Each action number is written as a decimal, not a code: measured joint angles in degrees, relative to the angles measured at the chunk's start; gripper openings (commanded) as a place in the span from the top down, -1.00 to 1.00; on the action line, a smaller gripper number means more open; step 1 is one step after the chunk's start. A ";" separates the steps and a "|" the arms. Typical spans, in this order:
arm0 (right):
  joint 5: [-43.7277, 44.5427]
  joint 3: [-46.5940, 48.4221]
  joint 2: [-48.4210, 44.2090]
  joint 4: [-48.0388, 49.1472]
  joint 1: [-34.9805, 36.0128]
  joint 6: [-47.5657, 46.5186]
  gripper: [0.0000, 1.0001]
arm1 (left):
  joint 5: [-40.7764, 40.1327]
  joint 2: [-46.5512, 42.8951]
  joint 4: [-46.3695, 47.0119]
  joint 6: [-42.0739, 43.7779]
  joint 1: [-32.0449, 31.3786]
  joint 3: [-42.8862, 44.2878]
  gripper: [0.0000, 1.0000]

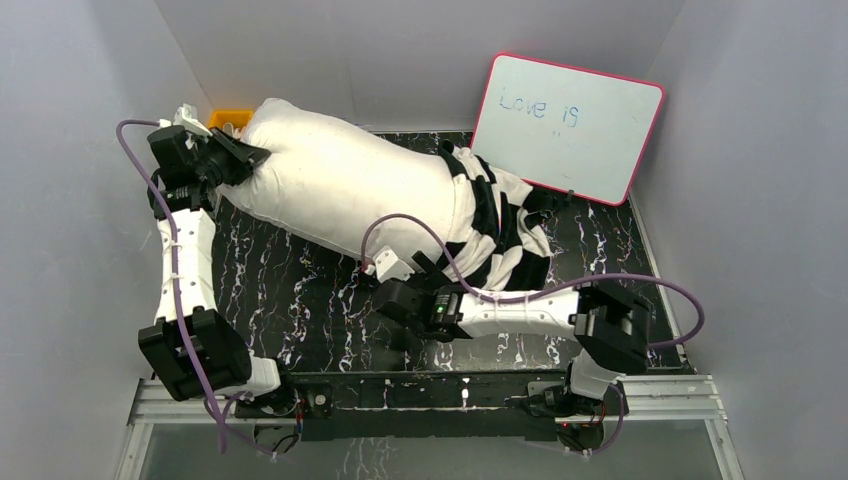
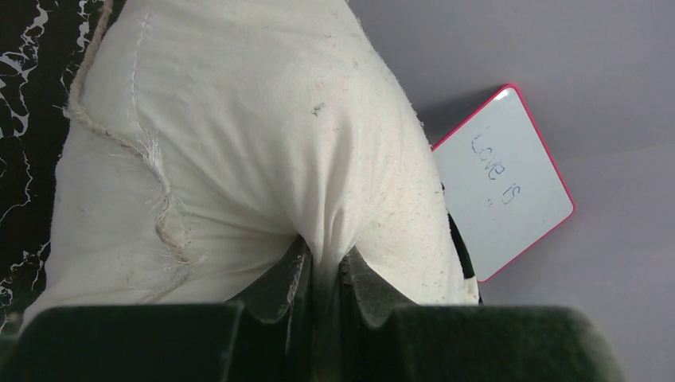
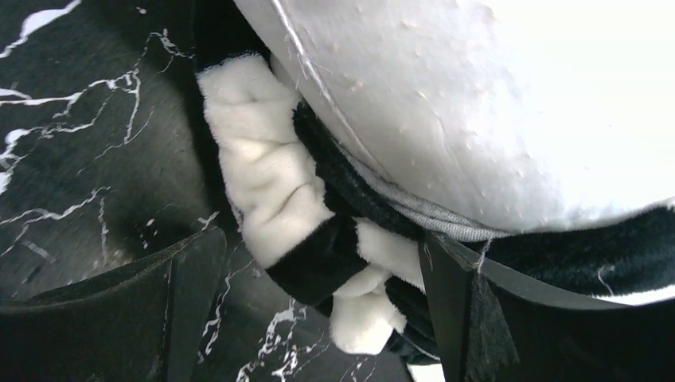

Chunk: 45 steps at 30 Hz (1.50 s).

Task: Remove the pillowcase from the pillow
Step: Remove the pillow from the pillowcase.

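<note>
Pillow (image 1: 340, 185): plump, plain white, slanting from the far left corner, where its end is held up well above the table, down towards the middle right. Most of its length is bare. A frayed seam with loose thread runs down its left end (image 2: 239, 143).
Pillowcase (image 1: 500, 225): black-and-white checkered fabric, bunched into thick folds around the pillow's right end only, and spilling onto the table below the whiteboard. In the right wrist view its rolled rim (image 3: 271, 191) lies against the pillow's underside.
Left gripper (image 1: 245, 155): at the pillow's far left end, fingers pinched together on a fold of the white pillow fabric, which puckers up between the pads (image 2: 325, 263).
Right gripper (image 1: 432, 268): at the near edge of the bunched pillowcase, jaws spread wide. The rolled checkered rim sits between the two fingers (image 3: 318, 310), with no clamp on it.
Table (image 1: 300, 290): black marble-look top with white veins.
Whiteboard (image 1: 567, 125): pink-framed, leaning at the back right, with "Love is" handwritten on it.
Yellow object (image 1: 230, 118): at the far left behind the pillow's end, mostly hidden, so I cannot tell what it is.
</note>
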 measured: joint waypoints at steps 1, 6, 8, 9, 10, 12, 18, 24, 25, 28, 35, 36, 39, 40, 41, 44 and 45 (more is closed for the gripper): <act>0.81 0.61 1.38 0.22 0.00 -0.55 -0.97 | 0.02 0.04 -0.04 0.00 0.00 0.17 1.00; 4.72 1.86 8.46 3.04 0.42 -4.81 -0.90 | 0.02 0.07 0.02 -0.26 0.02 0.33 1.00; 6.21 1.92 10.88 3.96 0.70 -6.34 -0.61 | 0.15 0.11 0.02 -0.66 0.02 0.44 1.00; 7.15 2.01 12.09 4.33 0.81 -7.10 -0.32 | 0.26 0.26 0.02 -0.92 0.02 0.79 1.00; 8.02 2.19 13.11 4.50 0.85 -7.74 0.04 | 0.33 0.55 0.02 -1.14 0.00 1.33 1.00; 9.40 2.19 14.40 4.83 0.83 -8.50 0.72 | 0.44 1.09 0.02 -1.49 -0.02 2.62 1.00; 7.30 -1.49 10.84 7.04 -2.82 -2.97 1.00 | 0.44 2.08 -0.85 -2.03 0.20 6.95 1.00; 1.27 -11.39 -9.44 7.19 -15.45 5.05 1.00 | 0.76 2.05 -2.78 -2.67 3.06 8.46 1.00; 0.31 -12.37 -13.11 6.84 -18.03 6.19 1.00 | 0.83 2.05 -3.13 -2.99 4.26 8.44 1.00; -5.44 -14.80 -22.40 6.43 -27.28 9.42 1.00 | 0.66 1.77 -2.54 -4.76 9.38 8.33 1.00; -14.86 -16.61 -28.59 -0.44 -43.52 12.94 -0.05 | -1.40 -2.47 3.58 -7.89 18.10 8.35 1.00; -15.76 -16.61 -27.96 -1.77 -43.67 12.85 -0.36 | -1.27 -2.91 3.98 -8.00 17.99 8.35 1.00; -19.23 -16.59 -26.84 -4.24 -43.71 11.37 -0.84 | 0.46 -3.82 5.62 -8.50 17.57 8.28 1.00; -21.05 -16.59 -27.17 -4.17 -43.82 10.40 -0.87 | 2.29 -3.91 7.32 -9.16 17.44 7.85 1.00; -22.43 -16.59 -27.82 -3.61 -43.91 10.23 -0.89 | 4.15 -3.93 8.81 -9.62 17.03 7.28 0.92; -26.53 -16.55 -31.71 -1.25 -43.93 8.98 -0.92 | 10.19 -3.63 12.07 -9.35 12.52 5.55 -0.33; -27.36 -16.44 -33.07 -0.31 -43.91 8.70 -0.92 | 11.54 -3.45 11.89 -7.32 9.68 5.33 -0.65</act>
